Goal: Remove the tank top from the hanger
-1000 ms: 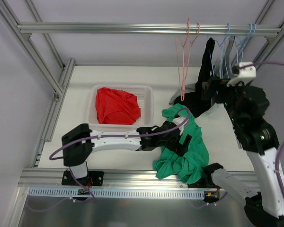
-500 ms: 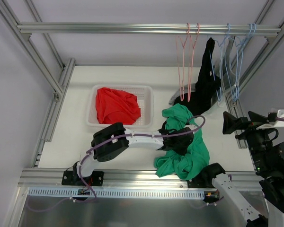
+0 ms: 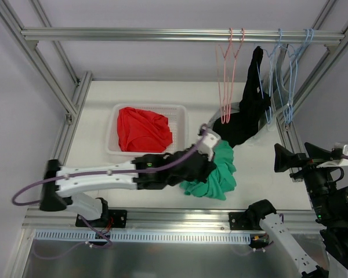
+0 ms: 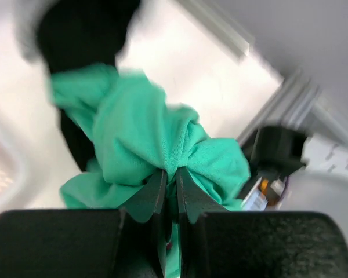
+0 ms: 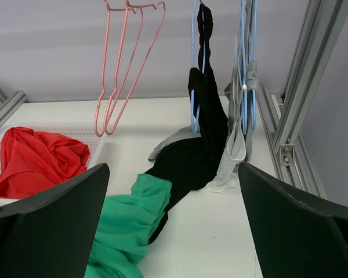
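A green tank top (image 3: 217, 176) hangs bunched above the table, off any hanger, left of the black one. My left gripper (image 3: 204, 169) is shut on a fold of it; in the left wrist view the cloth (image 4: 145, 133) is pinched between the two fingers of that gripper (image 4: 171, 174). A black tank top (image 3: 252, 98) hangs from a blue hanger (image 5: 194, 69) on the rail, its lower end trailing on the table. My right gripper (image 3: 298, 155) hangs wide open at the right, away from the hangers, holding nothing (image 5: 173, 171).
Two bare pink hangers (image 3: 226, 75) hang left of the black tank top. More blue hangers (image 3: 287, 69) carry a grey-white garment (image 5: 238, 145). A white basket (image 3: 182, 124) with a red garment (image 3: 142, 130) stands at the left. Aluminium frame posts (image 5: 301, 98) line the right side.
My left gripper has shut on the green tank top and lifted it, bunching it. The right arm drew back from the hangers to the right edge.
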### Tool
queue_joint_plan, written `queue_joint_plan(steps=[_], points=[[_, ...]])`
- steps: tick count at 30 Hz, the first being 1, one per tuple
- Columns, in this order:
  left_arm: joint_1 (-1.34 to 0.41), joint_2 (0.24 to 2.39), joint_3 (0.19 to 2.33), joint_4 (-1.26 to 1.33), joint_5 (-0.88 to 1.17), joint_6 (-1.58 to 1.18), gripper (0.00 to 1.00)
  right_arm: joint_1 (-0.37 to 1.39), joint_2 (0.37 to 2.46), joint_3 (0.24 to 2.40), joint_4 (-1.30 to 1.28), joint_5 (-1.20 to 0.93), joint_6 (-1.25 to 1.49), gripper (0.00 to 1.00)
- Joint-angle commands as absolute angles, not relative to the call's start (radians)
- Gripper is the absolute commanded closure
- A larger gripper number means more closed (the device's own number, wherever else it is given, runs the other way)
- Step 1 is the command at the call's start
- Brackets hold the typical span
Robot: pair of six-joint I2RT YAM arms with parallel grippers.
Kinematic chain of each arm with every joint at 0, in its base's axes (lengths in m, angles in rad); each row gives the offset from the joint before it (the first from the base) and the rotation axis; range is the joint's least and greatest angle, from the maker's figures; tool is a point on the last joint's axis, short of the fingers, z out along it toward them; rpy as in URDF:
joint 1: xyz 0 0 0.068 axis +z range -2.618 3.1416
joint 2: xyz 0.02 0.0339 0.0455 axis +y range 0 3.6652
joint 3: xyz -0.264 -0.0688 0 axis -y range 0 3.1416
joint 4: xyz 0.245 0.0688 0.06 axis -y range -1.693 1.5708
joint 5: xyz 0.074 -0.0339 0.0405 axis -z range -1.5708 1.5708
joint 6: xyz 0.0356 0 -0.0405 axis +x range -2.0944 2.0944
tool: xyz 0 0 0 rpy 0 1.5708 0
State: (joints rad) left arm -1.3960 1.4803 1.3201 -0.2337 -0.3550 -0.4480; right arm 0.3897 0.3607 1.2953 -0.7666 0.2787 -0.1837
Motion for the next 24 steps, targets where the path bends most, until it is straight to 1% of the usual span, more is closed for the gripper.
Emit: queue_joint_plan(steps=[1,3,5,6,10,18,21,24], points=[[-1.387,1.286,1.308,-0.262,-0.63,-0.356,1.0,0.393,0.35,1.281,-0.724,0.299,-0.176,0.01],[-1.387,1.207,1.33,-0.291,-0.742,-0.328,1.0,0.393,0.348,1.279,-0.723,0.305,-0.176,0.01],[-1.387,1.152,1.357,-0.305,-0.811,-0.261,1.0,0.391,0.348,1.282,-0.716,0.307,-0.175,0.0],[-1.387,1.14,1.397,-0.307,-0.862,-0.206,1.0,0.391,0.35,1.282,-0.712,0.305,-0.175,0.01],[-1.37,1.137,1.535,-0.304,-0.945,-0.056,1.0,0.393,0.357,1.285,-0.701,0.295,-0.167,0.0],[-1.247,1.238,1.845,-0.31,-0.868,0.118,1.0,0.391,0.376,1.307,-0.683,0.262,-0.149,0.0],[-1.175,1.273,1.922,-0.313,-0.821,0.127,1.0,0.391,0.388,1.318,-0.681,0.25,-0.147,0.0],[-1.06,1.313,1.959,-0.321,-0.744,0.086,1.0,0.391,0.391,1.319,-0.683,0.245,-0.146,0.01]])
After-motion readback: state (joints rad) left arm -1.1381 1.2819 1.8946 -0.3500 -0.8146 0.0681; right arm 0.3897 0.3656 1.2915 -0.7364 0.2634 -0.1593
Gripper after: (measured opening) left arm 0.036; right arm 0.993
